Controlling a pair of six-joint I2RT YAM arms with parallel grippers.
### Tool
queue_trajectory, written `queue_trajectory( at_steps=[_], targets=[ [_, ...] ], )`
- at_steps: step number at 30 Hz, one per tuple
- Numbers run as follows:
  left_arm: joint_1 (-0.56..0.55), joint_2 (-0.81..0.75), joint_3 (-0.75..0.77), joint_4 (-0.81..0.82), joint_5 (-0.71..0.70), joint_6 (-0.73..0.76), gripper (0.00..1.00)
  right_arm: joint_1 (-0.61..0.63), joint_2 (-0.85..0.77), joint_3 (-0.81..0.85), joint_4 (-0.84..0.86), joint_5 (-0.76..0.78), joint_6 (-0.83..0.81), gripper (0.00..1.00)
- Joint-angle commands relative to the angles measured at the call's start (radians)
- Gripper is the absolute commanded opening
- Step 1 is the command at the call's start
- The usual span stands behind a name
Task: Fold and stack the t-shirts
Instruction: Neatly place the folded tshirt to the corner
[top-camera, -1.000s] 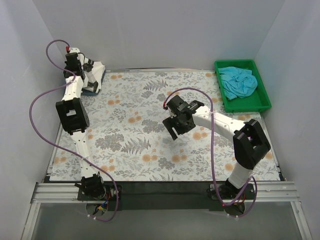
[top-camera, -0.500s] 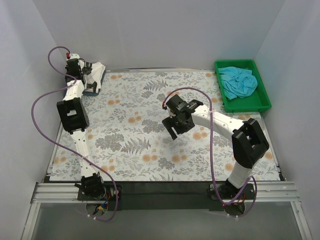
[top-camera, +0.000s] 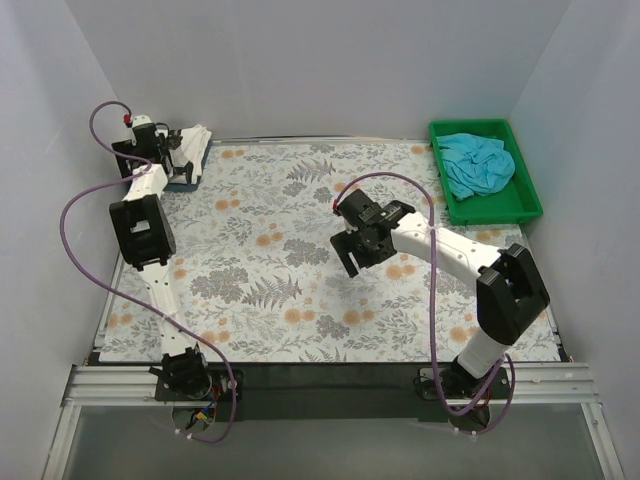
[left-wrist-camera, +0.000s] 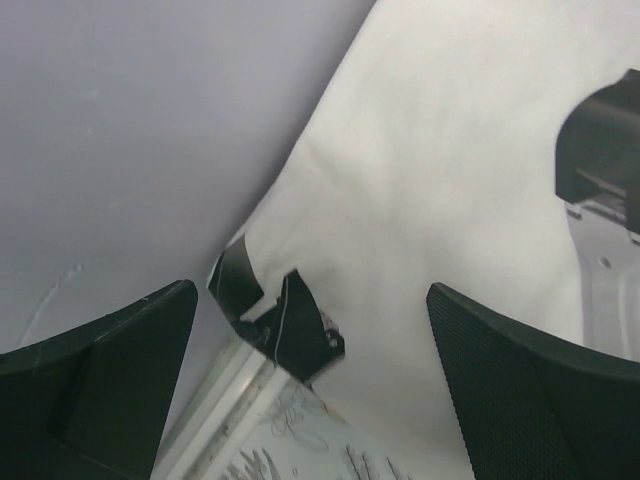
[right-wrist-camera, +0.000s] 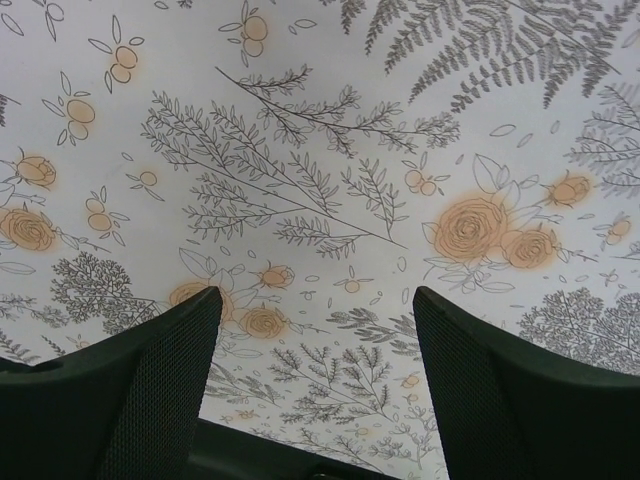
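Note:
A folded cream-white t-shirt (top-camera: 193, 143) lies in the far left corner on top of a slate blue-grey t-shirt (top-camera: 184, 179), of which only an edge shows. My left gripper (top-camera: 174, 141) hovers just left of the pile, open and holding nothing. In the left wrist view the cream-white t-shirt (left-wrist-camera: 440, 180) fills the space between the fingers (left-wrist-camera: 105, 375), its black printed graphic (left-wrist-camera: 285, 325) showing at the fold. A crumpled turquoise t-shirt (top-camera: 478, 163) lies in the green bin (top-camera: 527, 205). My right gripper (top-camera: 358, 247) hangs open and empty over mid-table.
The floral table cover (top-camera: 270, 280) spans the table; in the right wrist view the floral table cover (right-wrist-camera: 330, 190) shows between wide-apart fingers (right-wrist-camera: 150, 385). Grey walls close in the back and both sides. The green bin stands at the far right.
My left gripper has opened and let go of the cream-white t-shirt, pulling back a little to the left. The right gripper has barely moved.

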Motion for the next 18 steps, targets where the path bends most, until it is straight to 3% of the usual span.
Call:
queue_trajectory(
  at_steps=[1,4,10,11,18],
  targets=[
    [-0.005,-0.217,-0.067,-0.053,0.071,-0.163,0.93,-0.014,-0.089,-0.012,-0.014,0.092,0.065,0.71],
    [-0.008,-0.338,-0.159,-0.110,0.164,-0.314,0.94,-0.040,-0.148,-0.041,-0.014,0.131,0.108,0.72],
    [-0.032,-0.605,-0.386,-0.164,0.494,-0.569,0.95,-0.121,-0.307,-0.107,-0.023,0.195,0.175,0.77],
    [-0.040,-0.643,-0.412,-0.165,0.589,-0.588,0.95,-0.143,-0.347,-0.115,-0.020,0.200,0.178,0.78],
    [-0.208,-0.930,-0.646,-0.211,0.747,-0.640,0.95,-0.201,-0.456,-0.126,-0.033,0.361,0.152,0.84]
  ],
)
